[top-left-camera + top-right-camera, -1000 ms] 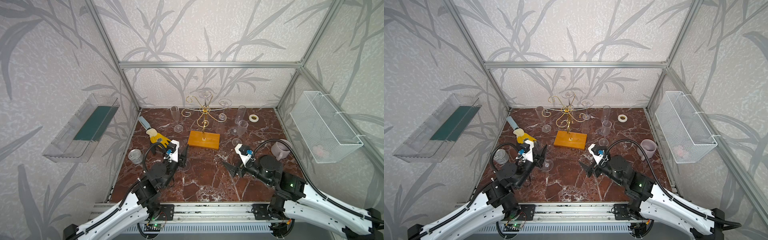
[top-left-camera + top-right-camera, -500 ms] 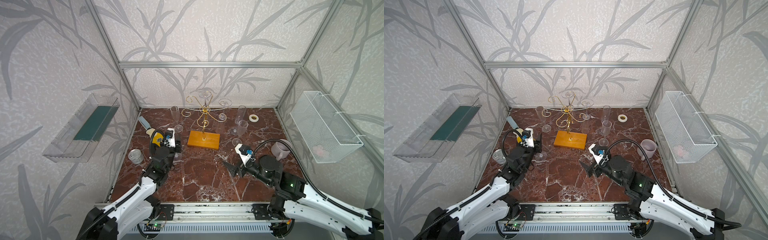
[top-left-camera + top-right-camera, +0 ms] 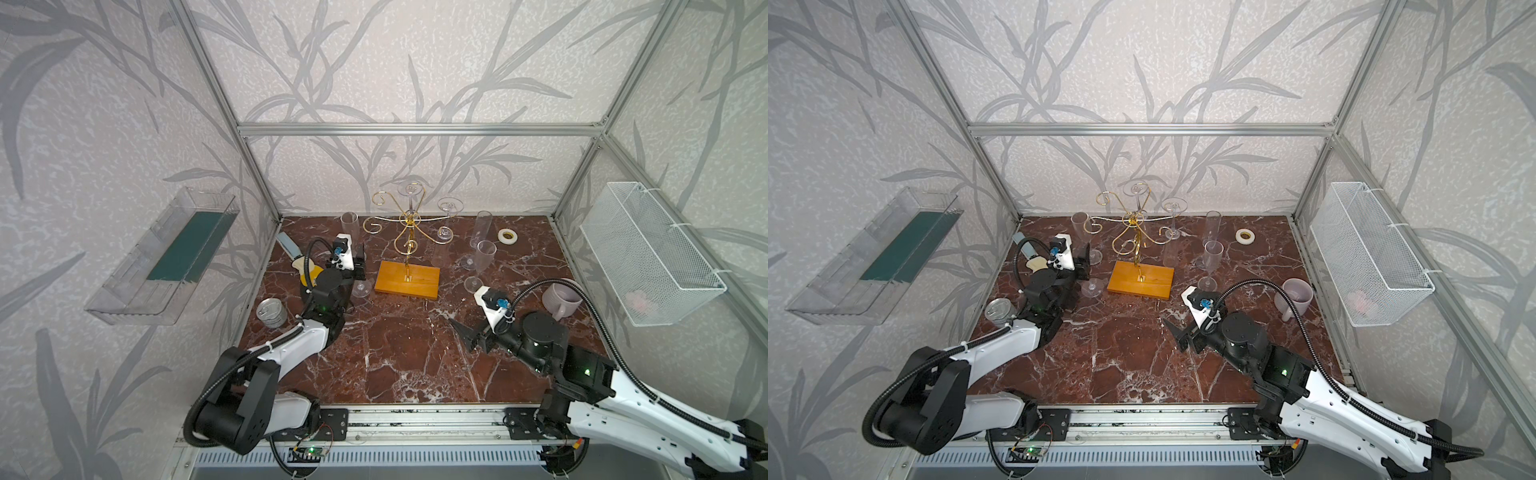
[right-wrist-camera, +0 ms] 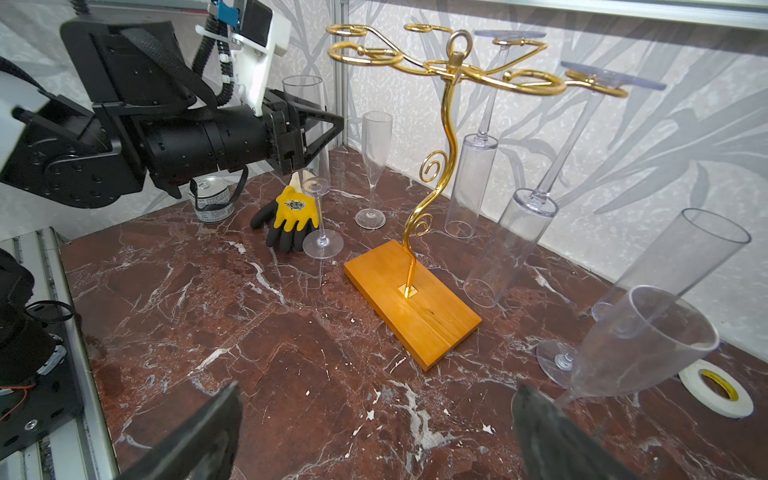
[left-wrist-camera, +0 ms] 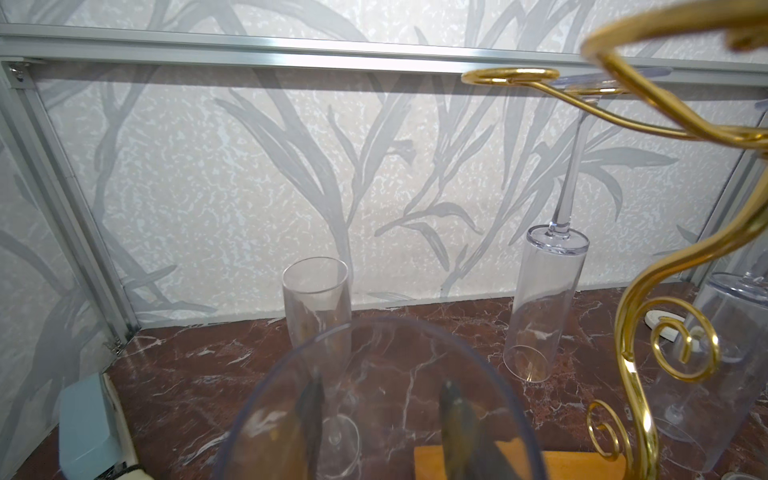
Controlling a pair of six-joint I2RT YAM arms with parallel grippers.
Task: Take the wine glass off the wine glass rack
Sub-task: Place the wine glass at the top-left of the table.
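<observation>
- Has moved the left gripper (image 3: 1084, 262) farther back.
- Clamps the wine glass (image 4: 323, 246) upright, just left of the wine glass rack (image 3: 395, 278).
- Keeps the right gripper (image 3: 462, 336) wide apart, near right.
- Faces a standing glass (image 3: 350, 222) farther back; glove (image 4: 293, 212) at left.

Left arm stretched forward, left pincer (image 3: 360, 264) clamping wine glass (image 4: 323, 245), right pincer (image 3: 464, 337) spread wide
</observation>
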